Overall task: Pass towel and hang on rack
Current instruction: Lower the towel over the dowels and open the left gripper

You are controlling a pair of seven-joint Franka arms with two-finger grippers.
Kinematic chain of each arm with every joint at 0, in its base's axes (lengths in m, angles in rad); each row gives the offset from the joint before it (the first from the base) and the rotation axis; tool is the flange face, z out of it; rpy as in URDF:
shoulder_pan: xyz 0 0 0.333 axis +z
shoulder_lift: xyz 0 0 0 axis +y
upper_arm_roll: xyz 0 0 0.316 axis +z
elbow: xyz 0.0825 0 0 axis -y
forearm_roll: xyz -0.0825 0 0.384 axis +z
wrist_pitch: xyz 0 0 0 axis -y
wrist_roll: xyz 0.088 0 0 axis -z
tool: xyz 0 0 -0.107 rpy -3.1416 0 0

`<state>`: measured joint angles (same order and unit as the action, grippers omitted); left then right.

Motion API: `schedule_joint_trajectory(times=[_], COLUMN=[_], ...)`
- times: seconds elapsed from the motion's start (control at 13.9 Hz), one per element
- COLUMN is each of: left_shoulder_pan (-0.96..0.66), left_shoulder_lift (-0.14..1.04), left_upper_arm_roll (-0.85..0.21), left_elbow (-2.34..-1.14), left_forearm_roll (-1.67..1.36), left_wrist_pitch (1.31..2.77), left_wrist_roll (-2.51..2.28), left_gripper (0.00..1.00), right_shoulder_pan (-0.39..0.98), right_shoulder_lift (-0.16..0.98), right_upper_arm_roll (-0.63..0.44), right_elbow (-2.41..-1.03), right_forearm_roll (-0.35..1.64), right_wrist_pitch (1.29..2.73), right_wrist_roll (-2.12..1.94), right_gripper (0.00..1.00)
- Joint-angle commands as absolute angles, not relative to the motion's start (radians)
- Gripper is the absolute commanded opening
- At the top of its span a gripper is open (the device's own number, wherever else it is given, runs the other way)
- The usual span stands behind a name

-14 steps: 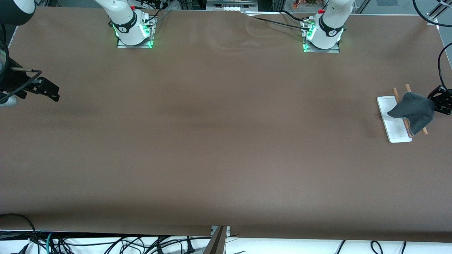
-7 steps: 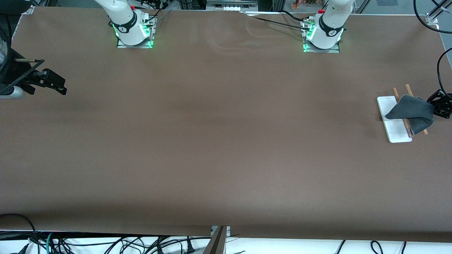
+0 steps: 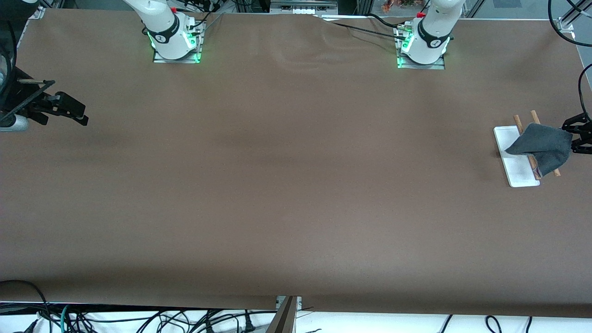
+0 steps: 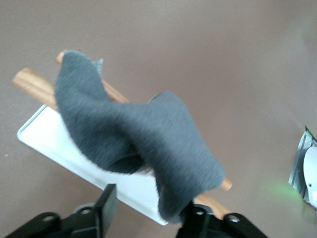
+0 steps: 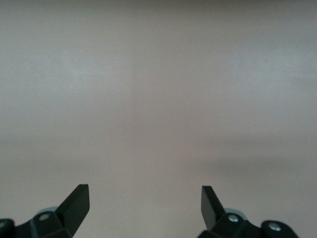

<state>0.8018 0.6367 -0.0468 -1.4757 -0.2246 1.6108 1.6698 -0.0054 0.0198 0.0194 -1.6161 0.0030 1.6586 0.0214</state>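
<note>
Towel draped over rack rods, released. Left gripper now spread open (backed off toward 3 o'clock). Right gripper open, waiting, barely shifted.

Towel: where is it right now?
The towel is draped over the rack at the left arm's end of the table, with the open left tool beside it.

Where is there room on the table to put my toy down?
The brown table is bare between the open right hand and the white-based wooden-rod rack. That rack end is crowded: dark grey towel, open left hand.
</note>
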Motion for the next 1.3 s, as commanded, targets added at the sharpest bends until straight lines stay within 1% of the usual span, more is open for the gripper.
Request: schedule_joint_trajectory(times=[0.0,0.14,0.43,0.58,0.79,1.08,1.22], left_shoulder_pan=[0.802,0.802,0.79,0.784,0.715,0.595,0.508], left_shoulder_lift=[0.66,0.657,0.655,0.641,0.603,0.539,0.48], left_upper_arm_roll=[-0.054,-0.054,-0.058,-0.071,-0.069,-0.067,-0.055], left_elbow=[-1.39,-1.364,-1.247,-1.229,-1.22,-1.22,-1.229], left_forearm_roll=[-0.199,-0.193,-0.193,-0.198,-0.192,-0.177,-0.17], left_wrist_pitch=[1.583,1.571,1.505,1.491,1.483,1.419,1.411], left_wrist_roll=[1.697,1.698,1.666,1.616,1.485,1.225,1.084], left_gripper=[1.0,1.0,1.0,1.0,1.0,1.0,1.0], right_shoulder_pan=[-0.012,-0.012,-0.012,-0.012,-0.012,-0.012,-0.012], right_shoulder_lift=[0.02,0.02,0.02,0.02,0.02,0.02,0.02], right_upper_arm_roll=[0.031,0.032,0.031,0.032,0.032,0.032,0.032], right_elbow=[-1.601,-1.601,-1.6,-1.6,-1.6,-1.6,-1.6], right_forearm_roll=[0.023,0.023,0.023,0.023,0.025,0.025,0.025], right_wrist_pitch=[1.648,1.647,1.654,1.651,1.654,1.658,1.658], right_wrist_roll=[0.035,0.034,0.035,0.037,0.037,0.037,0.037], right_gripper=[1.0,1.0,1.0,1.0,1.0,1.0,1.0])
